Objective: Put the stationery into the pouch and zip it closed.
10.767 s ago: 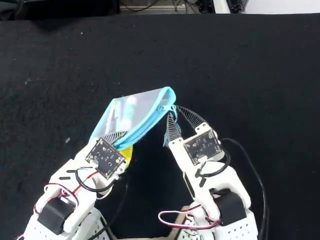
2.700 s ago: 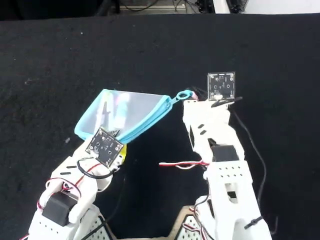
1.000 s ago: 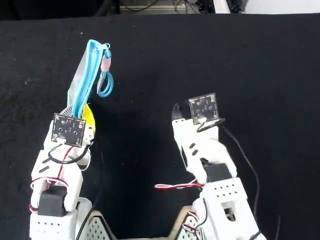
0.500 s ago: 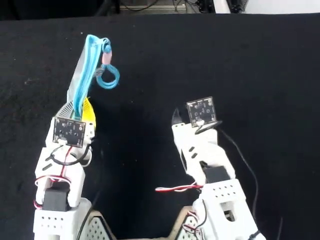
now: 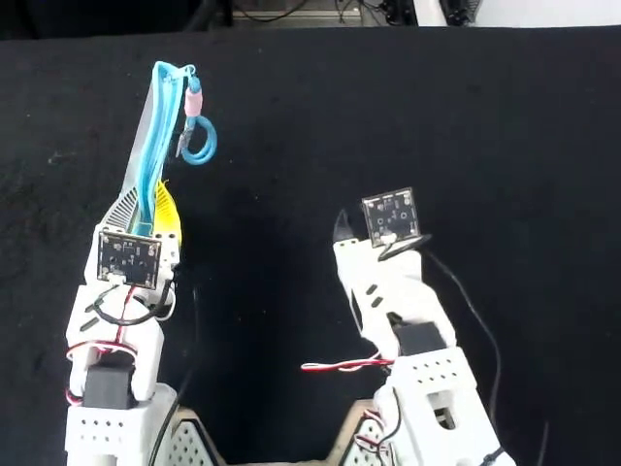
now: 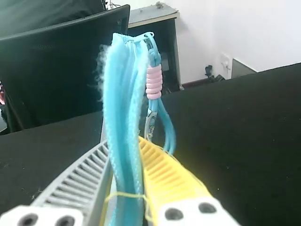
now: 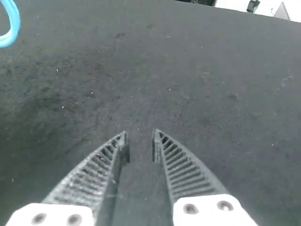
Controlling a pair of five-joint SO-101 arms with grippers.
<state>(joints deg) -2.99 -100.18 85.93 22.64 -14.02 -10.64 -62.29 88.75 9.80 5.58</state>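
- Pouch (image 5: 153, 136): light blue and see-through, seen edge-on, clamped at its near end in the left gripper (image 5: 147, 199). It stretches from there toward the far edge of the table (image 5: 485, 116).
- In the left wrist view the pouch (image 6: 122, 117) stands up thin and flat between the grey finger (image 6: 80, 179) and the yellow finger (image 6: 164, 174), and its far tip rises in front of the room behind the table.
- Left gripper (image 6: 123, 150): closed tight on the pouch, one finger pressing each face.
- Zip: the slider sits at the far tip of the pouch. A pink bead (image 5: 193, 100) hangs from it, with a blue cord loop (image 5: 202, 146) below. Both dangle just beside the pouch on the side toward the middle of the table.
- The left wrist view shows the pink bead (image 6: 154, 80) against the edge of the pouch and the loop (image 6: 167, 127) hanging down to the tip of the yellow finger.
- What lies inside the pouch cannot be made out from this edge-on angle.
- Right gripper (image 5: 354, 225): near the middle of the table, well apart from the pouch and closer to the near edge.
- Its fingers, in the right wrist view (image 7: 139, 141), stand a narrow gap apart with bare black cloth between them, holding nothing.
- A curve of the blue loop (image 7: 9, 23) shows far off in the right wrist view.
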